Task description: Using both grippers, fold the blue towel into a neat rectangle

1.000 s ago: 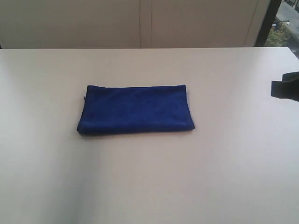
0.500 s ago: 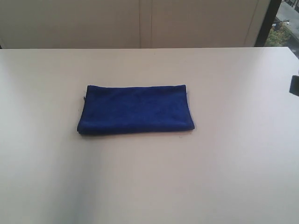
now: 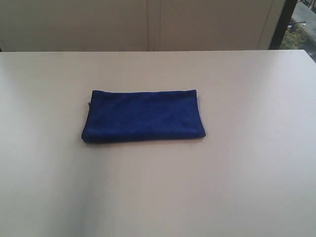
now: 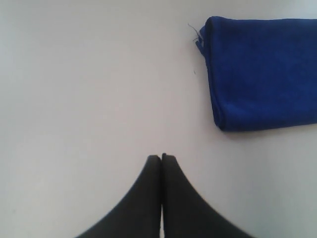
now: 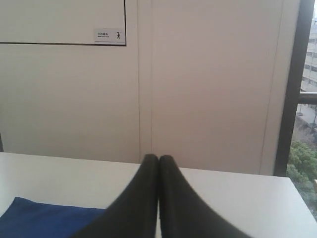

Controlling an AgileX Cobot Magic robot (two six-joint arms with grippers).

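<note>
Left gripper [image 4: 161, 157]: jaws pressed together, holding nothing, over bare table [image 3: 247, 177], near the towel's short edge but apart from it.
Right gripper [image 5: 158, 157]: jaws together, empty, facing the wall [image 5: 208, 74].
Blue towel [image 3: 143, 116]: folded rectangle, flat at mid-table, touched by neither gripper.

We see a wide, pale table [image 3: 247, 187] whose far edge meets a cream wall [image 3: 74, 24]. The wall is made of flat panels, with a narrow vertical seam [image 3: 154, 24] near its middle. A small white sign [image 5: 109, 35] sits on the wall, tucked into the corner of a thin dark outline [image 5: 59, 43]; its print is too small for us to read. At the wall's right end stands a dark window frame [image 5: 288, 89], with green trees [image 5: 303, 158] and a grey building [image 5: 311, 49] beyond it.
</note>
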